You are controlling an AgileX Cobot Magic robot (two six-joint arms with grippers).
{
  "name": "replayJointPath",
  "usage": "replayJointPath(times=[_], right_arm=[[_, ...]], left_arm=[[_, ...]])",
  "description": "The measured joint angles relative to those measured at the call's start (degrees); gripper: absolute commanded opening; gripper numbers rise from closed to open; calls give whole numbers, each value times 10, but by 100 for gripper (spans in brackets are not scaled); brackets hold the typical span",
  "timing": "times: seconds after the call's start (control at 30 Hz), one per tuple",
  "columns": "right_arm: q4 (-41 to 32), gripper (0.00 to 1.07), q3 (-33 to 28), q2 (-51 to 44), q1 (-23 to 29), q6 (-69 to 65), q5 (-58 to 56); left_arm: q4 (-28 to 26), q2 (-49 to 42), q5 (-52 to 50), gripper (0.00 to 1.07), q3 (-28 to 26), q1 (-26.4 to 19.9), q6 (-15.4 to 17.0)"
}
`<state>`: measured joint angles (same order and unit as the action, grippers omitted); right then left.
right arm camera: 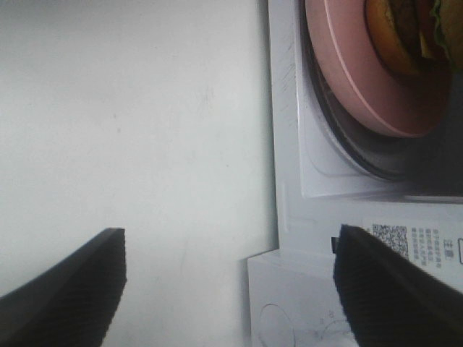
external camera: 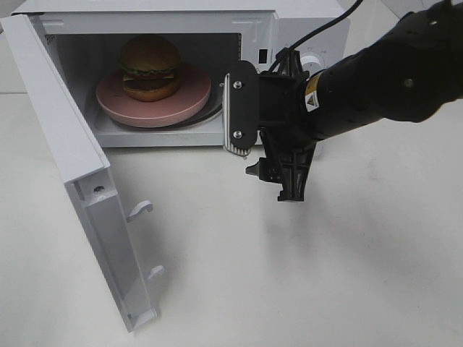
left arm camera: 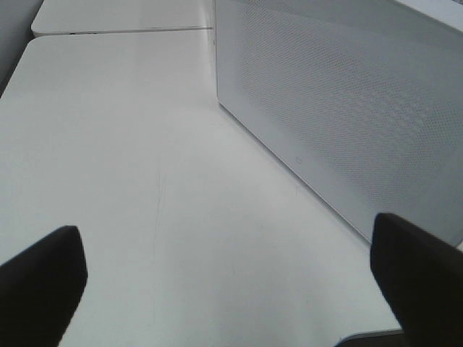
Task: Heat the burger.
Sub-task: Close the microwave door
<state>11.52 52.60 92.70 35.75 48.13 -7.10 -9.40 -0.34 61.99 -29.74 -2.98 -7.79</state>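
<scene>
R arm [external camera: 391,72] enters from the right of the high view and reaches toward the front of the microwave [external camera: 304,29]. Wrist is rolled sideways: one finger sits by the control panel, the other over the table [external camera: 304,275].

R gripper [right arm camera: 228,289]: jaws wide, nothing between them. Pos. just outside the cavity opening, at its right edge.

L gripper [left arm camera: 224,282]: jaws wide, empty, well above the table beside the microwave's perforated side wall [left arm camera: 347,108].

Door [external camera: 79,188] is swung fully open to the left.

Burger [external camera: 150,66] sits upright on the plate [external camera: 192,101]. Plate rests on the turntable [right arm camera: 347,155] inside the cavity. Both grippers are apart from burger and plate.
</scene>
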Motion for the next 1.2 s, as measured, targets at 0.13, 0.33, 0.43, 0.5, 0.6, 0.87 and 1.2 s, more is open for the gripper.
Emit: replayJointPath(times=[0.13,0.33,0.43,0.5,0.6,0.87,1.2], right_arm=[[-15,76,-27,-42,0,-9,0],[-23,76,-67,-123,0,-115,-13],[-23,76,-71,-132,0,-136,-19],[-23,76,-78,-171,0,-215,-65],[-23,76,-78,-197,0,-290,-117],[-23,76,-78,-255,0,-423,-234],[-24,76,-78,-297,0,-481,-387]], left_arm=[[0,0,0,100,0,0,0],[0,0,0,100,0,0,0],[0,0,0,100,0,0,0],[0,0,0,100,0,0,0],[0,0,0,100,0,0,0],[0,0,0,100,0,0,0],[0,0,0,100,0,0,0]])
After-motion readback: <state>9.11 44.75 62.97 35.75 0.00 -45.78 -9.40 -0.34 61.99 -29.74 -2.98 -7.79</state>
